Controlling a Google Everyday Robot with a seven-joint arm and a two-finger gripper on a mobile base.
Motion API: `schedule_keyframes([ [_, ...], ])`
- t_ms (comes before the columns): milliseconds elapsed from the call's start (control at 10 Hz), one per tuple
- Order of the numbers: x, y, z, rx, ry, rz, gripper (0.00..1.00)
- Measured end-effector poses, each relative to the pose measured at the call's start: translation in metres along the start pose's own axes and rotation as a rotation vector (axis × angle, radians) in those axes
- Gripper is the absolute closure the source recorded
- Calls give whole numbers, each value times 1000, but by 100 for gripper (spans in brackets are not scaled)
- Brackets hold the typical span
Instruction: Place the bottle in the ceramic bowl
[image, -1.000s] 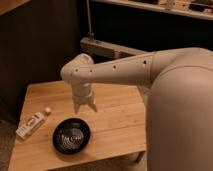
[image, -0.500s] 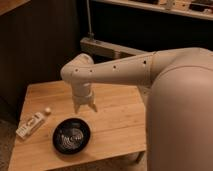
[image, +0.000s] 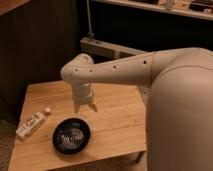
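Claw (image: 85, 109) unmoved over table (image: 120, 117), fingers apart, empty — bottle (image: 32, 123) untouched beside bowl (image: 61, 142) — pickup not begun.

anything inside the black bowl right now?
Nothing: the ceramic bowl shows only its ring pattern, none of it covered. The bottle lies on the table beside it. The gripper hangs open and empty above the table, behind the bowl.

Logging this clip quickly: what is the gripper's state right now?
Gripper: open, empty, above the wooden table behind the round black glossy bowl; the flattish cream bottle lies apart.
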Motion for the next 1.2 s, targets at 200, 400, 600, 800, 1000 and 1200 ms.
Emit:
schedule_keyframes([
  [200, 0, 0, 0, 0, 0, 0, 35],
  [400, 0, 0, 0, 0, 0, 0, 35],
  [600, 0, -2, -9, 64, -34, 90, 35],
  [800, 1, 2, -9, 79, -42, 217, 35],
  [1000, -1, 2, -9, 81, -48, 264, 35],
  [1200, -1, -9, -7, 68, -32, -13, 35],
])
